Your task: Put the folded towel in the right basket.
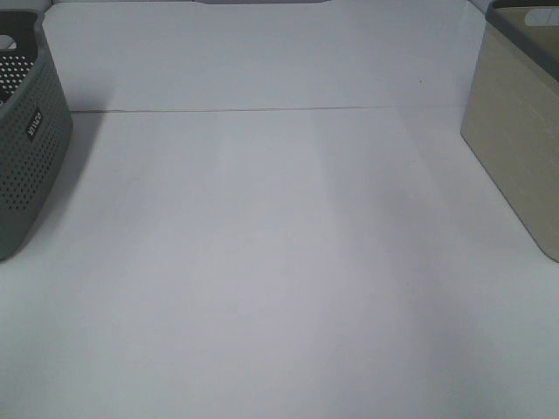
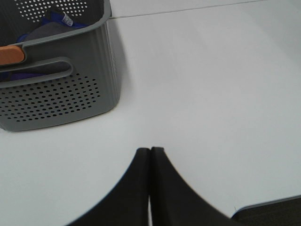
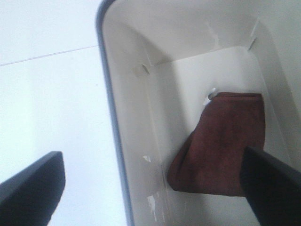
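Right gripper (image 3: 150, 188) agape — folded towel (image 3: 223, 146) inside right basket (image 3: 113, 122).

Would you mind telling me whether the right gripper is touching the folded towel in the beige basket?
Apart. In the right wrist view the right gripper has its jaws spread wide above the right basket, while the folded towel lies loose on the basket floor below.

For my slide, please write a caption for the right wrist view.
Open right gripper above the beige bin, dark reddish-brown folded towel lying on its floor.
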{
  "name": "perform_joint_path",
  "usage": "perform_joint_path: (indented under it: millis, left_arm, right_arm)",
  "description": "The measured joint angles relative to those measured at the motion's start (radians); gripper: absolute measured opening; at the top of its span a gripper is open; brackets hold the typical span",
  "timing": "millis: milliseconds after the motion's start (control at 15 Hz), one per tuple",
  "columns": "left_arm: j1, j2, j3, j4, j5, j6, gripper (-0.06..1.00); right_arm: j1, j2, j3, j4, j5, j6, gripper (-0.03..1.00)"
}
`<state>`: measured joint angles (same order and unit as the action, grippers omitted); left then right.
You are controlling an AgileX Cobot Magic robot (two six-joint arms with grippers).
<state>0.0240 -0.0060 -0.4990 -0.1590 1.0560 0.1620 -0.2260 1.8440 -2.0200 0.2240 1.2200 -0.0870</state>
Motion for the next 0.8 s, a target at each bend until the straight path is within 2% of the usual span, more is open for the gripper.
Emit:
perform_joint_path:
  millis: [200, 467, 800]
  left_arm:
    - [0.0, 0.0, 0.0, 0.0, 0.0, 0.0, 0.0]
    - [0.0, 0.0, 0.0, 0.0, 0.0, 0.0, 0.0]
    - [0.0, 0.0, 0.0, 0.0, 0.0, 0.0, 0.0]
  right_arm:
    - [0.144, -0.104, 0.066, -0.013, -0.003, -0.022, 0.96]
    - [0.284, -0.239, 0.253, -0.106, -0.004, -0.035, 0.96]
    - [0.297, -0.492, 0.599, -0.117, -0.005, -0.035, 0.96]
